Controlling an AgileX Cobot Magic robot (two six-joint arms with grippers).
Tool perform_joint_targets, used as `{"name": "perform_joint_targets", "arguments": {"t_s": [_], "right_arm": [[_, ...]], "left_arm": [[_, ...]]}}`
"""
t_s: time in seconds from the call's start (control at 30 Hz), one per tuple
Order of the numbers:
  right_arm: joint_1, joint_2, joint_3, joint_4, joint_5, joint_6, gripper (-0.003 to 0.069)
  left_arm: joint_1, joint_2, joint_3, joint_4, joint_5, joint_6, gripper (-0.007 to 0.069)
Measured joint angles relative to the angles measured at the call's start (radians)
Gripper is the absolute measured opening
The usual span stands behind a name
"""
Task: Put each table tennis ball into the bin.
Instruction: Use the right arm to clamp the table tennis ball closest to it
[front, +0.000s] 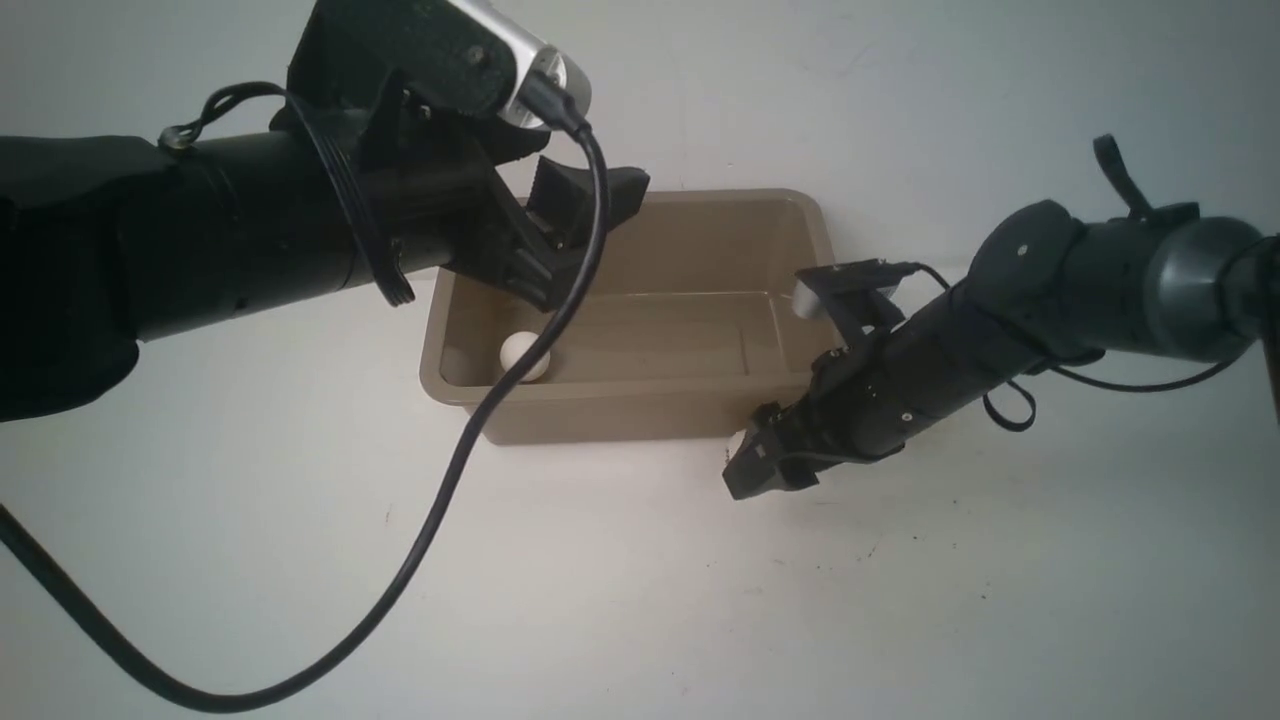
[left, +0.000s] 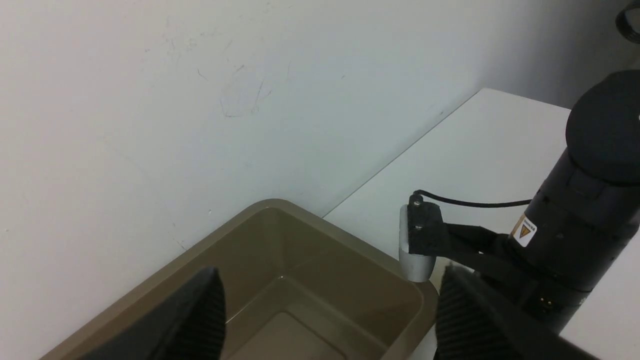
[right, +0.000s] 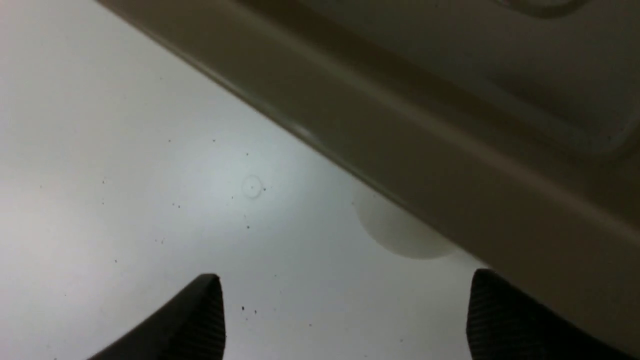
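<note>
left gripper raised, right gripper low, both spread wide.

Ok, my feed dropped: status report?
Left gripper open over bin, one ball inside. Right gripper open, low at second ball; bin rim overhangs it.

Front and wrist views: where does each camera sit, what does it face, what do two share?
Front: between the arms, facing forward at the bin; left arm, right arm show.
Left wrist: above the bin, facing its inside; left gripper fingers, right arm show.
Right wrist: near the table, facing a ball beside the bin; right gripper fingers show.
All three show the bin.
</note>
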Motion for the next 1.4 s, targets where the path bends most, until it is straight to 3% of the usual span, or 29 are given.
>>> {"name": "perform_joint_targets", "arguments": {"t_s": [1.03,1.4], "right_arm": [[0.027,0.000,0.000,0.039,-0.110,0.014,0.0587],[0.077,0.000,0.000,-0.161,-0.190,0.220,0.0587]], "left_arm": [[0.000,0.000,0.000,0.000,0.000,0.001,0.0513],[0.000,0.000,0.000,0.000,0.005,0.001,0.0513]]}}
